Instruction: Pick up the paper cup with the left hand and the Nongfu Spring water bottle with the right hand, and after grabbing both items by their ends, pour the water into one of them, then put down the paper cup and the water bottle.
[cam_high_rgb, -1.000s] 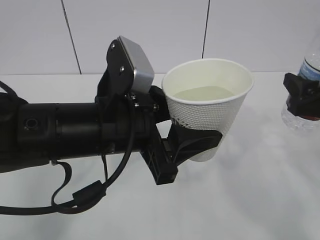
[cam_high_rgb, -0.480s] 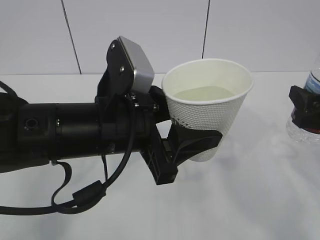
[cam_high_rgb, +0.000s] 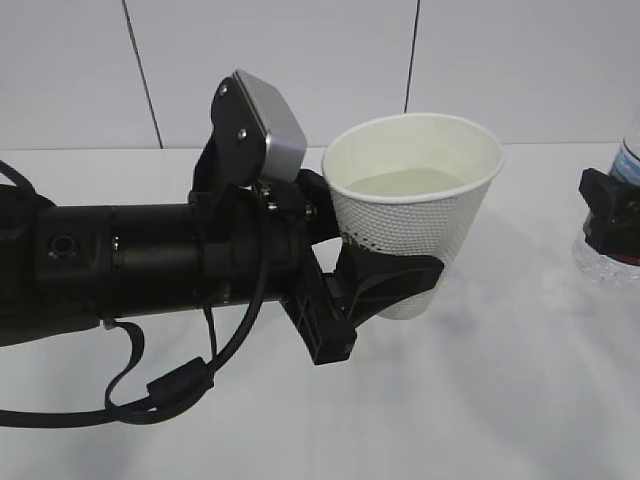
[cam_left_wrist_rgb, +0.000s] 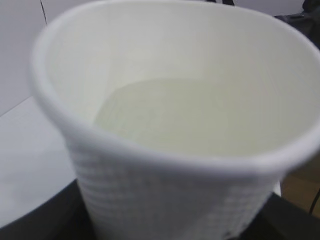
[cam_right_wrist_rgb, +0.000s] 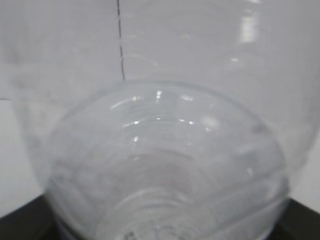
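**Cup gripped low, bottle at the edge**

Nearest to us, the left hand (cam_high_rgb: 385, 285) lies stretched out level from the left, a thick black tube of an arm with a loose black cable (cam_high_rgb: 180, 385) looping beneath it and a grey-silver block (cam_high_rgb: 262, 128) tilted on top. Its black fingers (cam_high_rgb: 400, 275) are spread fairly wide and wrapped round the lower part of the paper cup (cam_high_rgb: 415, 215), which sits upright just past the block, lifted above the white table (cam_high_rgb: 480, 400). The cup wall is white, tapered and dimpled all over; the rim is rolled and smooth. Inside, a pale liquid (cam_high_rgb: 410, 183) lies flat partway up.

The left wrist camera looks straight into that cup (cam_left_wrist_rgb: 170, 120): cream inside, blurred rim, grid-like dimples low on the outside, and the liquid (cam_left_wrist_rgb: 185, 120) filling the bottom.

Further right, the right hand (cam_high_rgb: 610, 215) shows only as a black clamp at the frame edge, closed round the clear, ribbed bottle (cam_high_rgb: 605, 250). The right wrist camera alone gives the bottle (cam_right_wrist_rgb: 165, 165) close up: rounded transparent plastic with glinting ridges, resting between dark jaw tips at the bottom corners. Behind everything, a pale panelled wall (cam_high_rgb: 300, 70).
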